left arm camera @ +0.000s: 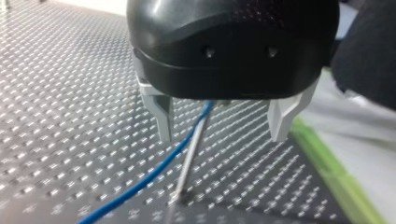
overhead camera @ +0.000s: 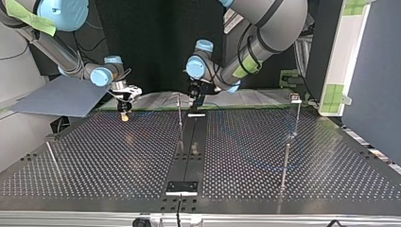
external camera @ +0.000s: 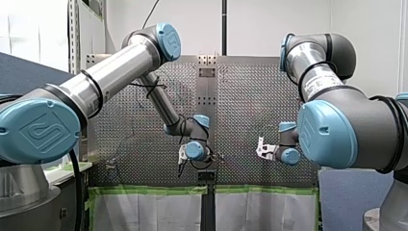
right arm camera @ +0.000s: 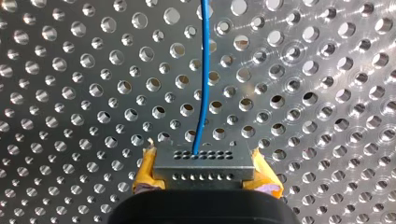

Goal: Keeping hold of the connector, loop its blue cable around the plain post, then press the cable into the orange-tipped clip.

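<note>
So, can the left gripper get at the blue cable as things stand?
Probably yes: my left gripper is open and the blue cable runs between its fingers, beside a metal post.

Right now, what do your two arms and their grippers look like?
My left arm and my right arm are silver tubes with dark grey joints and light-blue caps bearing an embossed logo; green tape wraps both. My left gripper is black with pale grey fingers. My right gripper is black with yellow pads.
</note>
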Controlling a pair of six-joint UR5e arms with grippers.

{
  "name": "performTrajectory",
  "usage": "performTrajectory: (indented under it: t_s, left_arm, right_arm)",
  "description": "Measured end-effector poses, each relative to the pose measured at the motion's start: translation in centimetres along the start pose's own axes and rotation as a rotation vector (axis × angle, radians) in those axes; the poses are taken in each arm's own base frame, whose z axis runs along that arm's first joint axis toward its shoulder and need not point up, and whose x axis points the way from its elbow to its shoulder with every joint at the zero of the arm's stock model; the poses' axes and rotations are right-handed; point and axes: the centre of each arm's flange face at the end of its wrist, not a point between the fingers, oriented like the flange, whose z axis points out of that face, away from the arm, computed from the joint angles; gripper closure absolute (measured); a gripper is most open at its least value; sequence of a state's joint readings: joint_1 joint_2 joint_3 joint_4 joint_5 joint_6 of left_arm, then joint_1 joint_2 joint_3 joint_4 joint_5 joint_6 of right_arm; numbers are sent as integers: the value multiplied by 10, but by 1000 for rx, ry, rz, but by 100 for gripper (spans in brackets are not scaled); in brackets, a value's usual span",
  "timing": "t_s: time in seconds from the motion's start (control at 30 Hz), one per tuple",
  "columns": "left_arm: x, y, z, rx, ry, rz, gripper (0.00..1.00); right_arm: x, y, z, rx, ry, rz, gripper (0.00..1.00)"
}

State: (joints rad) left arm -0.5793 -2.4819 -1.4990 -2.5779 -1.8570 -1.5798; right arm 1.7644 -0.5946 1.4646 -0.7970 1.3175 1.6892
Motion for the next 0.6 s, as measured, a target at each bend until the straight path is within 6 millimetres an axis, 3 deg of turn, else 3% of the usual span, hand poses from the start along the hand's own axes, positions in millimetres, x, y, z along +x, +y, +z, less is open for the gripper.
performTrajectory:
  t_s: [0.23,0.6]
  left_arm:
    - [11,-6,-12,17,26,14,0]
    - [11,-22,-21,42,23,22,0]
  right_arm:
    - [-1,0,0,-1,-3,1,100]
    - [-1,0,-1,-1,-6,1,100]
